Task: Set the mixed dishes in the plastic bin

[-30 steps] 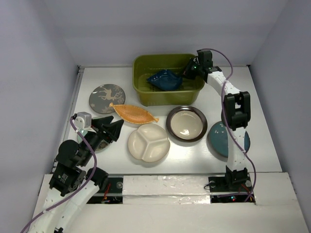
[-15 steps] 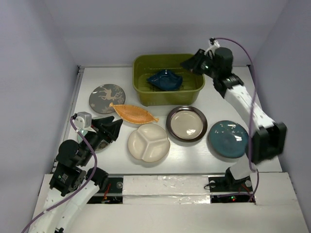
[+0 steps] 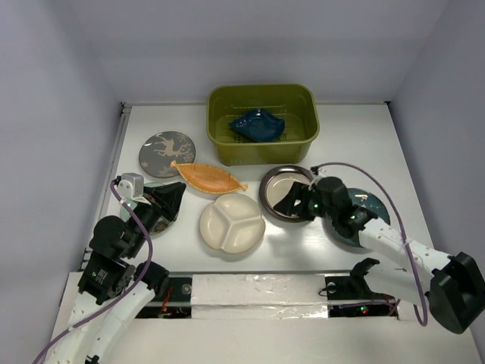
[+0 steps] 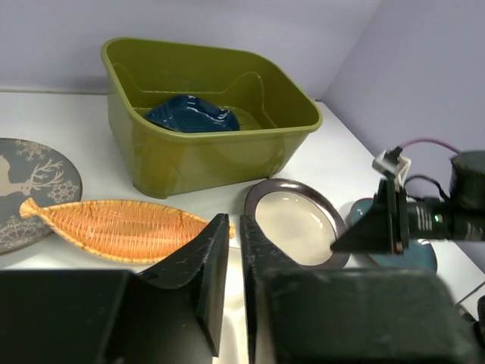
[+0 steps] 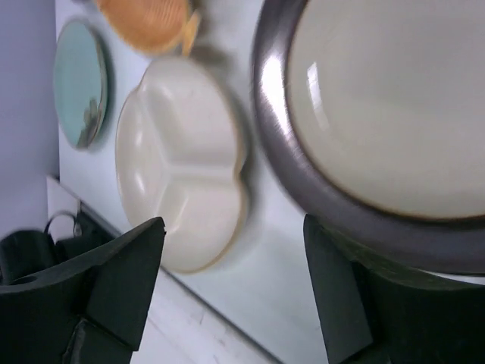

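One dish lies in the plastic bin (image 3: 265, 152); the others lie on the bench (image 3: 356, 144).
The dark blue triangular plate (image 3: 258, 124) lies inside the olive bin at top centre. The grey deer plate (image 3: 167, 153), orange leaf plate (image 3: 208, 177) and cream three-compartment plate (image 3: 232, 223) sit left of centre. The right gripper (image 5: 231, 258) has its fingers spread wide by the near rim of the brown-rimmed plate (image 3: 288, 184), and its arm partly hides the teal plate (image 3: 375, 206). At lower left, the left gripper (image 4: 233, 224) hangs over a greenish plate (image 5: 76, 80), fingers drawn almost together with nothing seen between them.
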